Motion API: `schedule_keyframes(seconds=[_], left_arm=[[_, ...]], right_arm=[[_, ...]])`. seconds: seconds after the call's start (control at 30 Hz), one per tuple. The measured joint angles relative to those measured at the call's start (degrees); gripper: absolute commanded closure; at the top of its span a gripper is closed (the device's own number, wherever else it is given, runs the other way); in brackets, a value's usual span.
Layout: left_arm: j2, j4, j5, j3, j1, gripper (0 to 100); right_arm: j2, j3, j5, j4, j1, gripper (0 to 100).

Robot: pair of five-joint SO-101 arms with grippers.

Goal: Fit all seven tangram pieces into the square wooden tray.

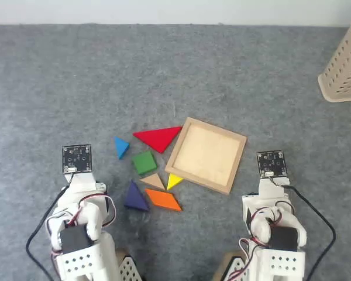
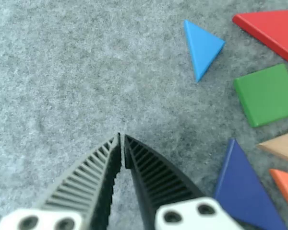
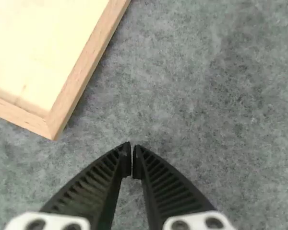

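A robotics lab or hobby test bench: a table covered edge to edge in grey felt (image 1: 164, 70), with a pale wall (image 1: 164, 10) just behind it. Two small white robot arms, the left arm (image 1: 82, 234) and right arm (image 1: 275, 237), show loose black wires (image 1: 316, 213) and bare circuit boards (image 1: 76, 158). A wooden tray (image 1: 196, 181) and coloured tangram pieces (image 1: 158, 138) lie between them, and a cream perforated container (image 1: 344, 67) stands at the far corner.
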Motion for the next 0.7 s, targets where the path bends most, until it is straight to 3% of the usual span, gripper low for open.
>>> schedule_keyframes(seconds=[0.4,0.53,0.7], left_arm=[[0.0,0.0,-0.1,0.0,0.0,99],[0.0,-5.3,-0.3,0.0,0.0,99],[0.0,-9.8,-11.4,-1.1,-4.2,99]], right_arm=[[0.0,0.0,0.0,0.0,0.0,99.2],[0.0,0.0,0.0,0.0,0.0,99.2],[0.0,0.0,0.0,-9.4,0.0,99.2]])
